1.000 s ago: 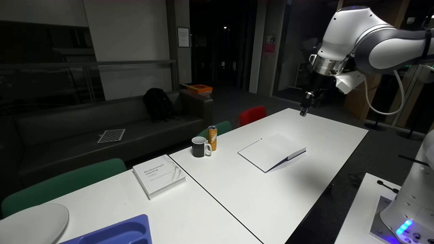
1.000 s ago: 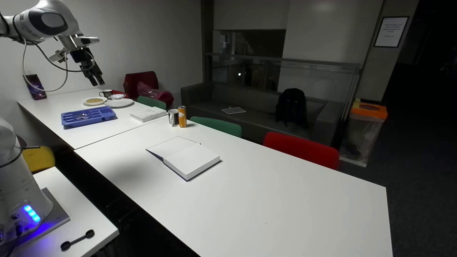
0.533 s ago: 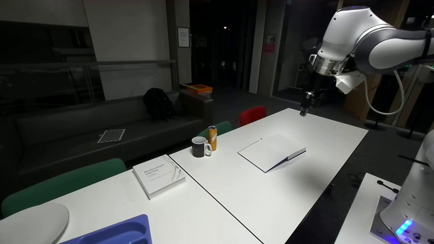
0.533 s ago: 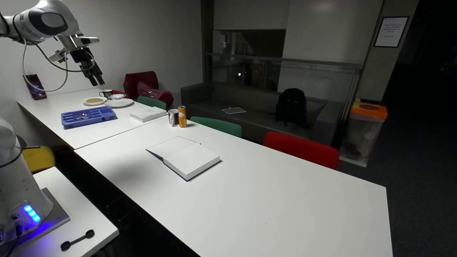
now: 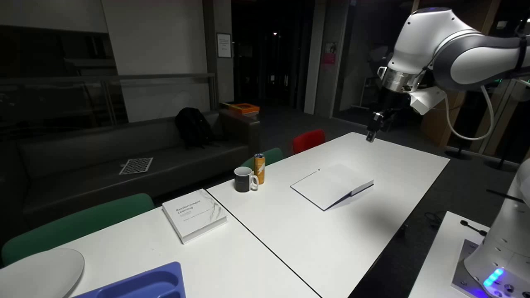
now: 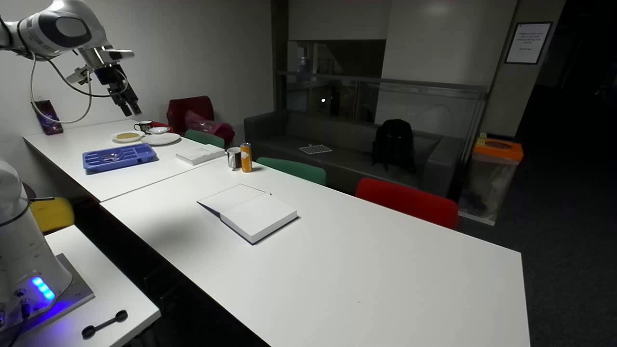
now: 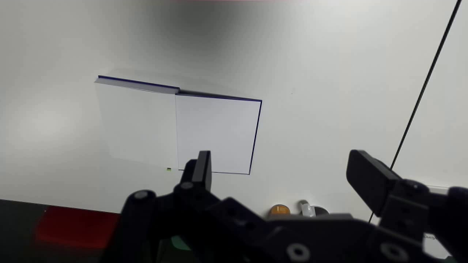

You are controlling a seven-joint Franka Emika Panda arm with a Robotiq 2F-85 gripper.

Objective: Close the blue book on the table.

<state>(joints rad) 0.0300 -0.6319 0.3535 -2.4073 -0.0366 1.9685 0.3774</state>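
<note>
The blue book (image 5: pixel 329 187) lies open on the white table (image 5: pixel 285 231), its white inner side facing up. In an exterior view, the thick page block of the blue book (image 6: pixel 260 216) rests flat, while its thin cover side slants up slightly with shadow beneath. Dark blue edges outline the blue book (image 7: pixel 217 133) in the wrist view, where one finger overlaps the cover's lower edge from the camera's angle. My gripper (image 7: pixel 280 157) is open with nothing held; its fingers (image 7: pixel 205 166) are wide apart. Both exterior views show the gripper (image 5: pixel 371 136) high above the table, touching nothing.
A mug (image 5: pixel 242 180) and an orange can (image 5: pixel 259 169) stand near the table's far edge. Beyond the dark seam lie a thick white book (image 5: pixel 194 214), a blue tray (image 6: pixel 119 158) and plates (image 6: pixel 161 139). Red (image 6: pixel 407 202) and green (image 6: pixel 291 170) chairs line that side.
</note>
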